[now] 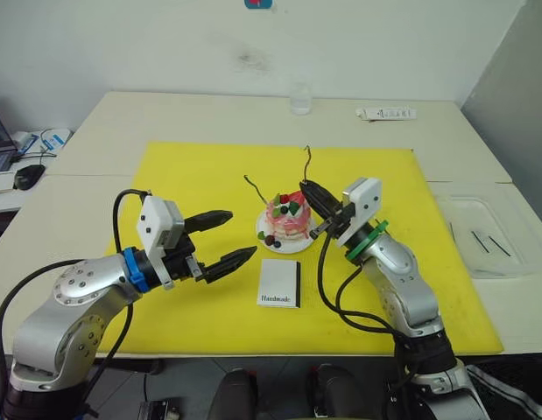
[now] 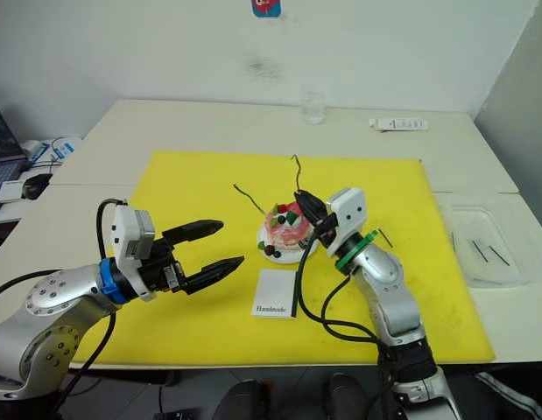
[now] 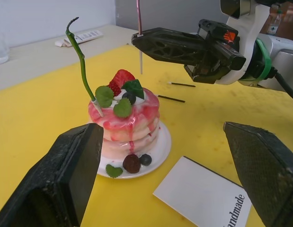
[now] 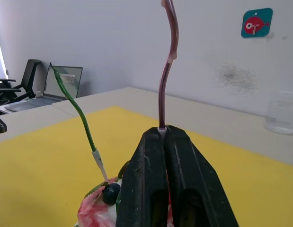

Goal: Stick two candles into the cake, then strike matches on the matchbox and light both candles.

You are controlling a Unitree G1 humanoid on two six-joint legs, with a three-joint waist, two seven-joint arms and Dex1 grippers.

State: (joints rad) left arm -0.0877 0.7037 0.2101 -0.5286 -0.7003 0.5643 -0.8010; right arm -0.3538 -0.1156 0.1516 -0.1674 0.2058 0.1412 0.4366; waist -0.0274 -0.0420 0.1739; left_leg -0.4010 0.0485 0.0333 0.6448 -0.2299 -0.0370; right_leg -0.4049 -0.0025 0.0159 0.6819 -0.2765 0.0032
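While the green candle (image 3: 82, 61) already stands tilted in the cake (image 3: 125, 116), we judge the second planting to be the step in hand. Our right gripper (image 3: 139, 40) is clamped on the pinkish candle (image 4: 166, 66), holding it upright just above the cake's top, white end pointing down. Next we must lower that end straight into the frosting beside the strawberry, then release. Our left gripper (image 1: 222, 238) hangs with its fingers spread and nothing between them, to the cake's left. We count two candles, one cake on its white plate (image 1: 297, 243), and one matchbox (image 1: 279, 283) just in front of the cake. Two matches (image 3: 177, 92) lie on the yellow mat (image 1: 192, 175) right of the cake.
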